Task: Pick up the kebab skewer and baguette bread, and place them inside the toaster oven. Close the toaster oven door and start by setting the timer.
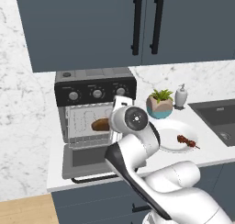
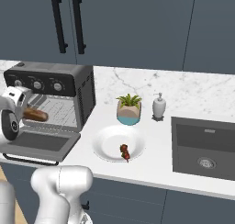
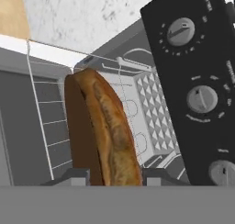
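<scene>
Gripper point(image 3: 114, 175): about half open, clamped on baguette point(image 3: 108, 126), which juts into open toaster oven point(image 1: 95, 109) above wire rack point(image 3: 50, 122). Skewer point(image 1: 187, 141): on plate point(image 1: 167, 131), untouched. Advice: carry loaf deeper, lower level onto rack, release only once clear of door point(image 1: 87, 161).

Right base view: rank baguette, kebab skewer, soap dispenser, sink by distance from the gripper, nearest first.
1. baguette bread: in the gripper, at the toaster oven mouth.
2. kebab skewer: on the white plate, to the right.
3. soap dispenser: by the back wall.
4. sink: far right.
</scene>
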{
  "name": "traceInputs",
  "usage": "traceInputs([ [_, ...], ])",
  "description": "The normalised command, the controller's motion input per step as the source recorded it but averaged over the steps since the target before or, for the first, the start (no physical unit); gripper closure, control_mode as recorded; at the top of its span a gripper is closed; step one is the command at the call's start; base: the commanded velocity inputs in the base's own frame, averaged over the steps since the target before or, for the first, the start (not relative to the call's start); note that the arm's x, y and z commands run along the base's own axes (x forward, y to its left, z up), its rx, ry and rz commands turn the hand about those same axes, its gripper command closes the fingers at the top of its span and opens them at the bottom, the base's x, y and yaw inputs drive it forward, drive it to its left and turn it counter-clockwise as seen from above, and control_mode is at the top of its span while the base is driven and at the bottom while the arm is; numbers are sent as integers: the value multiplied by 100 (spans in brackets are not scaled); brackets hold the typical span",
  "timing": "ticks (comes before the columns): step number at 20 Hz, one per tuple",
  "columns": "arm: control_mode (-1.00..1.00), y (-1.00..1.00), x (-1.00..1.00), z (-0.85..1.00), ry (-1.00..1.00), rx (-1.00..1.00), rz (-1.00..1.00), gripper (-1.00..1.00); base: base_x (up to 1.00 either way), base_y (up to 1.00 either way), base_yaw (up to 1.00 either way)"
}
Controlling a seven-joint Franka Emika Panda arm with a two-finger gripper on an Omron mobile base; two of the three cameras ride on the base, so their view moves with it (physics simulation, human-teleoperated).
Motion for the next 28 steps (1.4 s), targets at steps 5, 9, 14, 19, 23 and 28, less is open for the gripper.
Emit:
traceInputs([
  [5, -100, 4, 52, -16, 6, 0, 0, 100, 0, 0, 0],
  [9, -100, 13, 49, -17, 7, 0, 0, 100, 0, 0, 0],
  [14, -100, 19, 37, -26, 5, 0, 0, 100, 0, 0, 0],
  [19, -100, 3, 33, -19, 0, -1, 0, 100, 0, 0, 0],
  [23, -100, 0, 31, -9, 0, 0, 0, 100, 0, 0, 0],
  [28, -100, 0, 29, -5, 0, 0, 0, 100, 0, 0, 0],
])
